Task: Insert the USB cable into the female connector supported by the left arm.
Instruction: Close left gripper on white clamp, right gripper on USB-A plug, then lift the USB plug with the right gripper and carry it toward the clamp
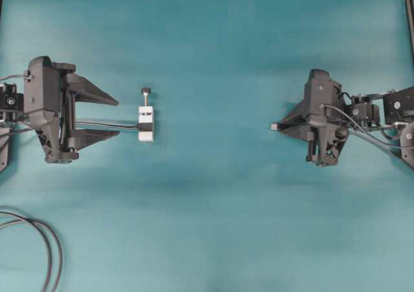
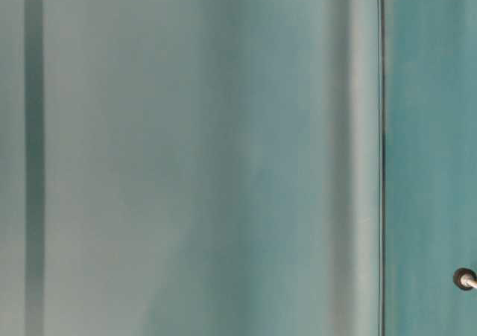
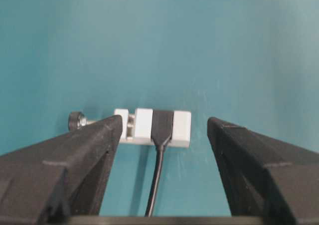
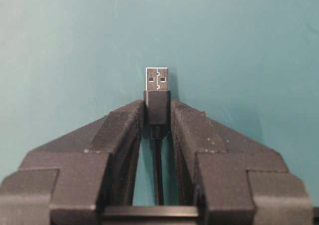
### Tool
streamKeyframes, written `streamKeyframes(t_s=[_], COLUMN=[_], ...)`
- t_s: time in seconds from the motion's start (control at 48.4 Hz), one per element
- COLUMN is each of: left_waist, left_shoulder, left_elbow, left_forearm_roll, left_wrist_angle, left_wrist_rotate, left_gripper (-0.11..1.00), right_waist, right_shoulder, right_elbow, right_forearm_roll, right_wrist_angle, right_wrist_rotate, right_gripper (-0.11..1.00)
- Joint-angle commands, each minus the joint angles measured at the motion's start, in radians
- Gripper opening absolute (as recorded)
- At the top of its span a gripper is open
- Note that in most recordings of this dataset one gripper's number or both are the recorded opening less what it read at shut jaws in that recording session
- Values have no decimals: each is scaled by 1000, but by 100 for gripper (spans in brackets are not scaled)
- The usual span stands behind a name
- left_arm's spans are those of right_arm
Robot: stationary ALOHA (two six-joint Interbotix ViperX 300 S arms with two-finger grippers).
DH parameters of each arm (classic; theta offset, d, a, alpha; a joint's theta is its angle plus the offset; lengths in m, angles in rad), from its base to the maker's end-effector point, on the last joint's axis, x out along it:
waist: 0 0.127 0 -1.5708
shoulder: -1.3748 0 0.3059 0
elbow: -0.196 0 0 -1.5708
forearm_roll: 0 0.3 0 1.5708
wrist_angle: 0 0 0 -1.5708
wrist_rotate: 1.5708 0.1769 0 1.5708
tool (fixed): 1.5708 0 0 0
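Black two-fingered right gripper [image 4: 157, 116] is clamped on the black body of the thin dark grey USB cable [image 4: 157, 93], its silver plug tip protruding forward. Well apart across the teal table [image 1: 213, 227], the small white rectangular female connector [image 1: 146, 123] lies just beyond the left gripper [image 1: 116, 116], whose fingers stand wide apart, gripping nothing. Plug pick-up appears done; supporting the connector, approach and insertion remain.

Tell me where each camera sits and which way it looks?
Overhead: looks straight down on the teal table, both arms, female connector.
Table-level: mostly blurry teal, only a knob at its edge.
Left wrist: rides the left pincer, open, facing the connector.
Right wrist: rides the right pincer, shut on the USB cable.
Overhead and left wrist share the connector.
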Motion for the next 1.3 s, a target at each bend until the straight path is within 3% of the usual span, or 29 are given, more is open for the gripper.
streamKeyframes(t_s=[0.0,0.248,0.496,0.806,1.282], left_waist=[2,2,2,2,15], left_shoulder=[-6,-6,2,80,403], left_elbow=[-23,-17,0,46,95], left_forearm_roll=[2,2,2,3,2], left_wrist_angle=[11,8,-20,-137,-583], left_wrist_rotate=[11,8,8,9,8], left_gripper=[79,79,79,79,79], right_waist=[32,28,17,11,14], right_shoulder=[6,-51,-161,-164,71], right_elbow=[9,-26,-117,-308,-624], right_forearm_roll=[-17,-17,-18,-18,-20], right_wrist_angle=[9,37,276,505,749], right_wrist_rotate=[3,2,8,6,8], right_gripper=[22,22,21,21,21])
